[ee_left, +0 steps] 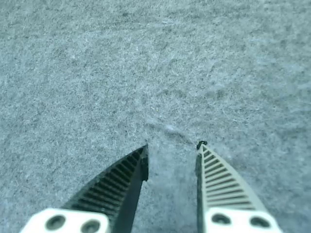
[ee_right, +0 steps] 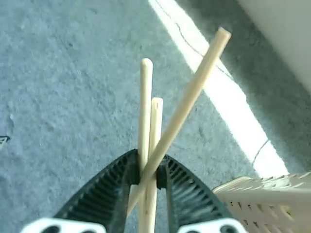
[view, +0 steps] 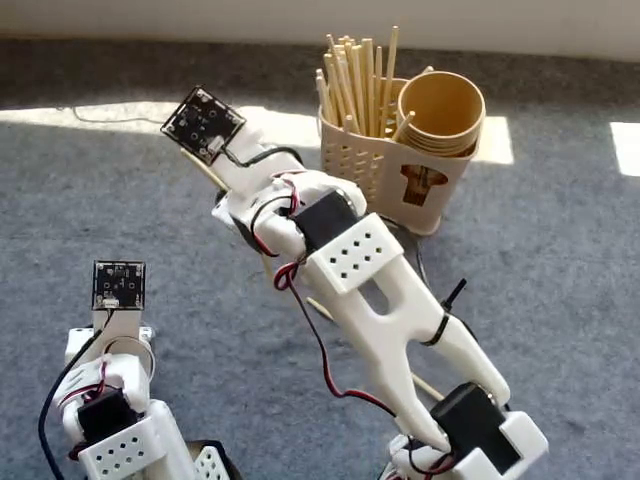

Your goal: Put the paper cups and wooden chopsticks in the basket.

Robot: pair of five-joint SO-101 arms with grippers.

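**Three chopsticks [ee_right: 146,111] in your right claw [ee_right: 149,160], beside the basket [ee_right: 272,199]**

Your right claw is clamped on the three chopsticks. Two lie close together and the third crosses them at a slant, its tip pointing off to the basket's side. Inside the basket you have a bundle of wooden chopsticks [view: 355,80] standing upright, with a stack of paper cups [view: 440,110] touching it. Your left claw [ee_left: 171,148] hangs well apart from the basket, narrowly parted and holding nothing, over the grey table [ee_left: 146,58].
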